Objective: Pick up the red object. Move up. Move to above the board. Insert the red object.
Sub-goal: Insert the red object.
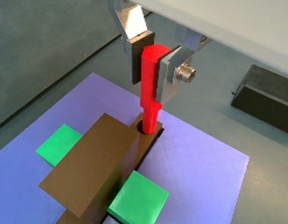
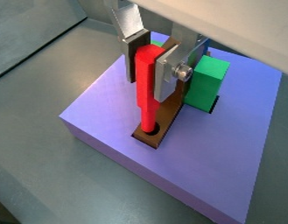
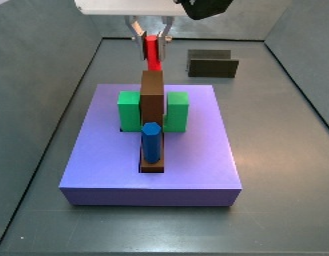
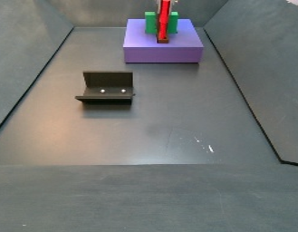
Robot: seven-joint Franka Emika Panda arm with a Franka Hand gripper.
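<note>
My gripper [image 1: 154, 66] is shut on the red object [image 1: 151, 87], a slender red peg held upright between the silver fingers. It also shows in a wrist view [image 2: 146, 87]. The peg's lower tip sits in a hole at one end of the brown bar [image 2: 170, 118]. The bar lies across the lavender board [image 1: 205, 166] between two green blocks [image 1: 60, 144] [image 1: 137, 197]. In a side view the gripper [image 3: 153, 40] stands over the bar's far end [image 3: 152, 95]. A blue peg [image 3: 151, 142] stands in the bar's near end. The red peg also shows in a side view [image 4: 166, 14].
The dark fixture [image 4: 106, 87] stands on the grey floor apart from the board [image 4: 163, 50]. It also shows behind the board in a side view [image 3: 212, 64] and in a wrist view [image 1: 265, 98]. Grey walls enclose the floor.
</note>
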